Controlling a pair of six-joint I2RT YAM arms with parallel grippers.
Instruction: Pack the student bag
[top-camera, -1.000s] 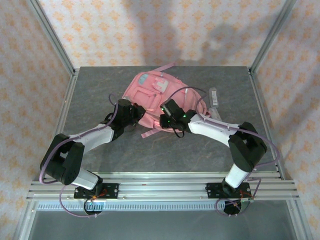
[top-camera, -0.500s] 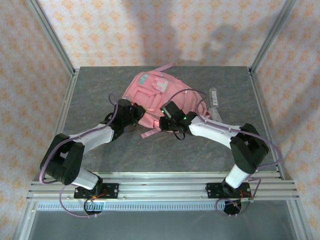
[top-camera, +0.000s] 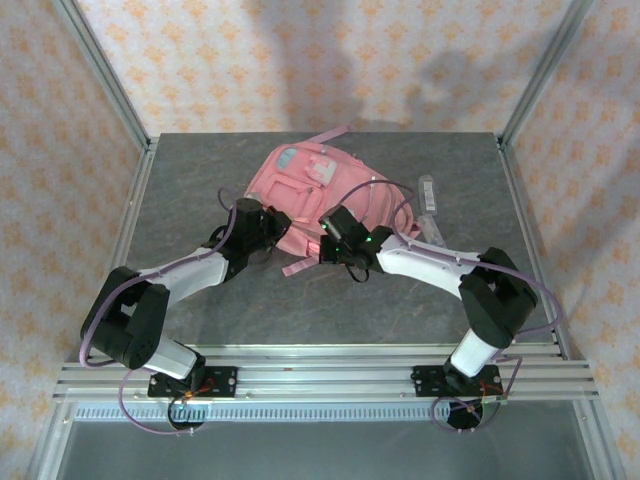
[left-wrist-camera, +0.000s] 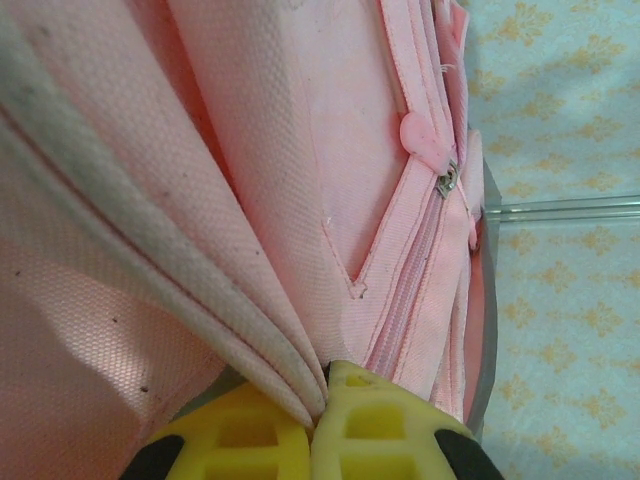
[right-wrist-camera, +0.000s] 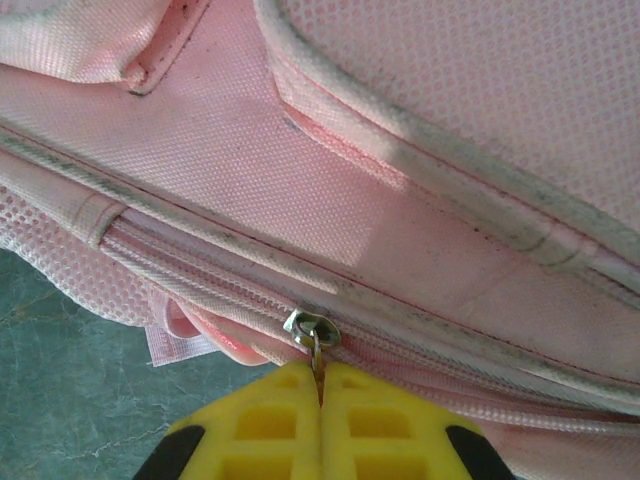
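Pink fabric crowds both wrist views. The student bag (top-camera: 325, 190) lies mid-table, toward the far side of the table (top-camera: 420, 290), with both arms reaching to its near edge.

The change is on the right. My right fingers (right-wrist-camera: 290, 405), slightly apart a second ago, have now come together on the metal zipper pull (right-wrist-camera: 316, 345), which hangs from its slider straight into the seam between them. My left fingers (left-wrist-camera: 370, 410) have not budged and stay pressed together on a grey-piped fold (left-wrist-camera: 250, 350) of the bag's fabric, pinning it.

I judge the zip is now in hand and the bag braced, so the next move is drawing the slider along its track. I cannot tell from here which way that opens it.
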